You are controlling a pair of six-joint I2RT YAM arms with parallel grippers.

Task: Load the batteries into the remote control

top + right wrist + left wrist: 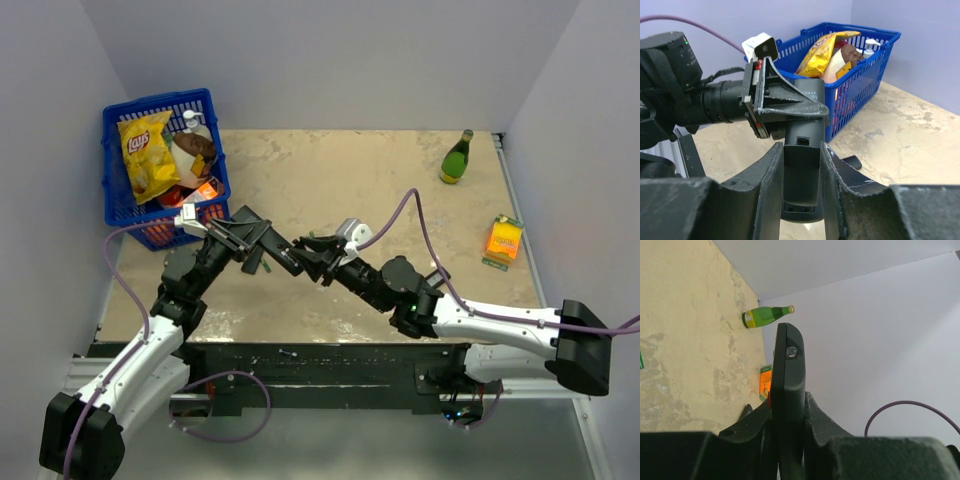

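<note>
Both grippers hold the black remote control [279, 251] in the air over the middle of the table. My left gripper [254, 243] is shut on one end; in the left wrist view the remote [790, 372] stands edge-on between its jaws [788, 404]. A small round metal end [791, 352] shows near the remote's tip; I cannot tell whether it is a battery. My right gripper [801, 147] is shut on the other end [807, 102], fingers against its sides. The back cover [801, 170] sits slid partly off, leaving a slit of the compartment [800, 206] showing. A loose green battery is in view on the table.
A blue basket [115, 150] of snacks stands at the back left, close behind the left gripper [860, 95]. A green bottle [457, 158] and an orange box [504, 241] are at the right. A small black piece [852, 161] lies on the table under the arms.
</note>
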